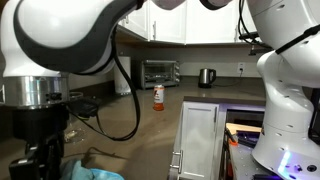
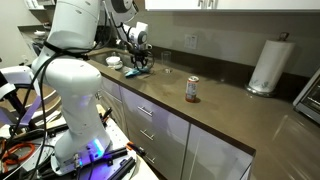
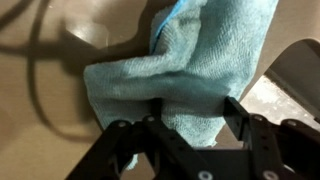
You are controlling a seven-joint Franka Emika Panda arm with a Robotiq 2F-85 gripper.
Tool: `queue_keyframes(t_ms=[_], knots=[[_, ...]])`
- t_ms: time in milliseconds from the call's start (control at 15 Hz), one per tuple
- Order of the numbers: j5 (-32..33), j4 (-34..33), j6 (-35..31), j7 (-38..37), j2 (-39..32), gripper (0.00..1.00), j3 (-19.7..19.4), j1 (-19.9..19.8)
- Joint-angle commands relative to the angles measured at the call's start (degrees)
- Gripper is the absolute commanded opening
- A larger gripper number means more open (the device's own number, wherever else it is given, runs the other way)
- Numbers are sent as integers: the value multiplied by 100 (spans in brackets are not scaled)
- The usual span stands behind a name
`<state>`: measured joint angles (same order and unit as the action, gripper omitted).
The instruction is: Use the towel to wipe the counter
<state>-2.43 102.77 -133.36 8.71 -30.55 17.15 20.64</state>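
Note:
A light blue towel (image 3: 190, 70) lies bunched on the brown counter (image 3: 50, 120). My gripper (image 3: 195, 115) is down on it, and its two black fingers are closing on a fold of the cloth between them. In an exterior view the gripper (image 2: 140, 57) stands over the towel (image 2: 133, 71) at the far end of the counter (image 2: 220, 105). In an exterior view the towel (image 1: 100, 173) shows at the bottom edge, beside the gripper (image 1: 45, 160). The fingertips are partly hidden by the cloth.
A small can (image 2: 192, 89) stands mid-counter, and it also shows in an exterior view (image 1: 158, 96). A paper towel roll (image 2: 268, 65) stands by the wall. A white dish (image 2: 114, 62) sits near the towel. A kettle (image 1: 206, 77) and a toaster oven (image 1: 160, 72) stand at the back.

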Motion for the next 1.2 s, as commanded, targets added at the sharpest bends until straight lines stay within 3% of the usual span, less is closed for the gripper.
queue_keyframes(t_ms=[0,333,1133], knots=[[116,-129,292,-610,-70,36,-67,243],[164,-21,494,-1319,12,5,-165,485],[77,1256,-408,-1913,653,6,-287,341]])
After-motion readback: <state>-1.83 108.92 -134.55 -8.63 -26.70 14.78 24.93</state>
